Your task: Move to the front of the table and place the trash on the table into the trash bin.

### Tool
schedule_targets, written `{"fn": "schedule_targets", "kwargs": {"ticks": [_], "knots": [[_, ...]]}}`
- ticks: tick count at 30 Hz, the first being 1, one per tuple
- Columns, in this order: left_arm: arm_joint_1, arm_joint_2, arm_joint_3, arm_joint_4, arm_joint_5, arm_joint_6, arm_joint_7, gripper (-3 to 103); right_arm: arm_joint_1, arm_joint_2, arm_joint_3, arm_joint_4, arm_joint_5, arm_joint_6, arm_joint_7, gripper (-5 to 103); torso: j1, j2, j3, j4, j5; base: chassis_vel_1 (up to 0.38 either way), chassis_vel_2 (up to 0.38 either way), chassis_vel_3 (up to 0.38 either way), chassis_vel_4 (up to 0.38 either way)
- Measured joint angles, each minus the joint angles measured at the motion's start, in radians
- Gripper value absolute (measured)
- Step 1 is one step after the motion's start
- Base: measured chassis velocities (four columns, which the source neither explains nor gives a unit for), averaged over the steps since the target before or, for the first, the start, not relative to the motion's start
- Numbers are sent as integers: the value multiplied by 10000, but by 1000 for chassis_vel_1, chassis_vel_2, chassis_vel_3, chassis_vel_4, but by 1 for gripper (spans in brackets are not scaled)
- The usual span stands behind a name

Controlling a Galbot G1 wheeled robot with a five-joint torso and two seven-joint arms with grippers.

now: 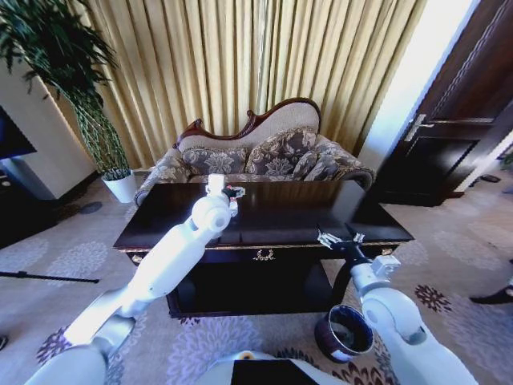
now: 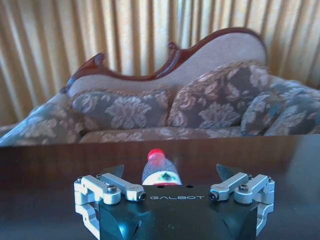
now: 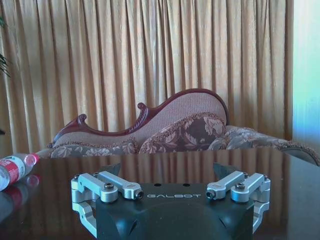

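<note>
- The table [image 1: 288, 216] stretches long, dark and glossy across the room in front of the patterned sofa [image 1: 264, 156]; the robot stands squarely at its front edge.
- The trash bin [image 1: 345, 333] sits on the carpet by the table's front right leg, just under the right arm.
- The left gripper [image 2: 167, 172] reaches out over the table's far side, fingers spread wide, with the bottle lying just ahead of and below them, not yet touched.
- The right gripper [image 1: 337, 239] waits at the front right edge of the tabletop, fingers also apart, holding nothing.
- The bottle [image 2: 159, 169], clear plastic with a red cap, lies on its side, cap pointing toward the sofa. It looks light and likely to roll or skid on that polish; its thin wall would dent, so I'd close gently across the labelled middle.
</note>
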Motion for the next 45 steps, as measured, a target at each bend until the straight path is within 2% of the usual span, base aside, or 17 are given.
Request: {"fn": "schedule_targets", "kwargs": {"ticks": [1, 6, 9, 19, 24, 45], "knots": [[0, 0, 0, 0, 0, 0, 0, 100, 0, 0, 0, 0, 0, 0, 0, 100, 0, 0, 0, 0, 0, 0, 0, 0, 0], [3, -432, 71, 208, -714, -3, -1468, 100, 142, -105, 10, -49, 114, 0, 6, 100, 0, 0, 0, 0, -1, 0, 0, 0, 0], [-12, -521, 144, 289, -818, -7, -1722, 100, 139, -121, 20, -62, 120, 0, 7, 100, 0, 0, 0, 0, 1, 0, 0, 0, 0], [-32, -930, 122, 822, -821, -20, -1925, 100, -27, -77, 102, -55, 118, 2, 8, 100, -1, 0, 0, -1, 0, 0, 0, 0, 0], [-32, -1065, 10, 1046, -798, -23, -1697, 100, -51, -63, 105, -88, 56, 21, 8, 100, -1, 0, 0, 0, -1, 0, 0, 0, 0], [379, -1213, -353, 1371, -729, -27, -1569, 100, 43, -76, -61, -415, -279, 133, -18, 100, -1, 1, 0, 0, -2, 0, 0, 0, 0]]}}
